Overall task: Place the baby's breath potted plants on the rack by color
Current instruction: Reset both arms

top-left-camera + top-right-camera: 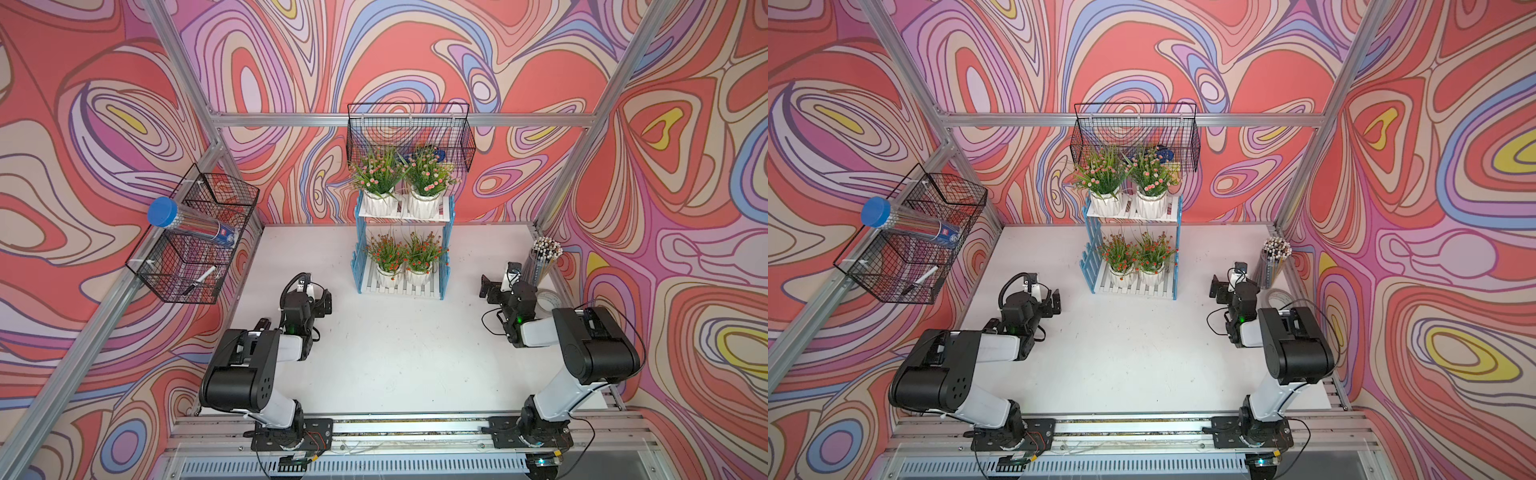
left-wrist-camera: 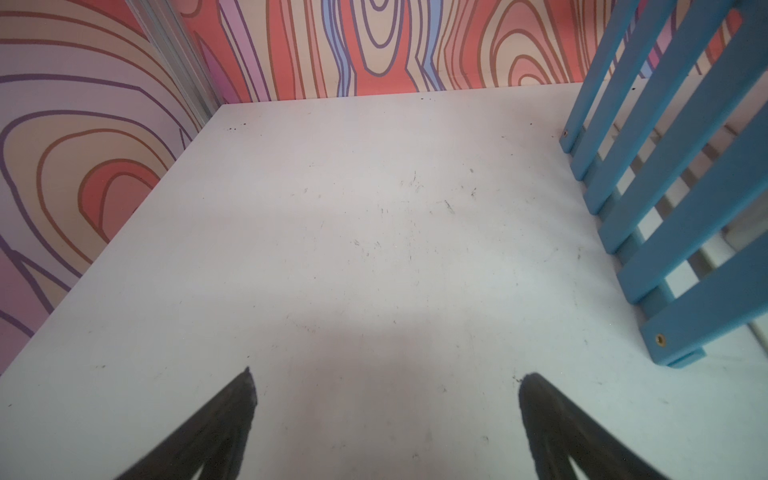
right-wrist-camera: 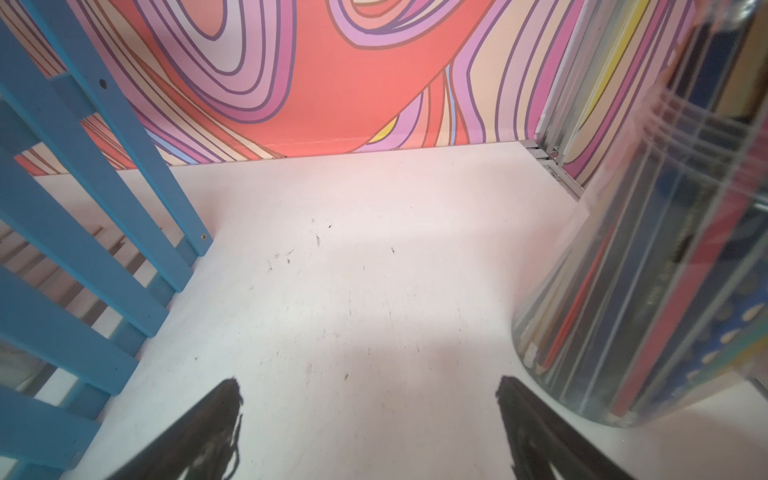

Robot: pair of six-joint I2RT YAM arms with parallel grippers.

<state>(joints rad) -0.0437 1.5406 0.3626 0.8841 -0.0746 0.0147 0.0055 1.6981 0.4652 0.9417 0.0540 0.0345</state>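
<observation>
Grippers flank the rack [image 1: 360,249], the sorting apparently done: left gripper [image 2: 384,386] and right gripper [image 3: 370,390] hang wide open and empty over the table [image 1: 395,353]. Any retreat should clear the blue side slats and the right-hand pencil jar [image 3: 644,291]. Only the top views show the plants: red-orange plants [image 1: 388,251] on the lower shelf, pink plants [image 1: 378,172] on the upper shelf, farther back.

White, scuffed table [image 1: 395,357]. Swirl-patterned red, pink and lilac walls [image 1: 415,54] on 3 sides of it. Aluminium frame [image 1: 291,119] rises from its far corners.
</observation>
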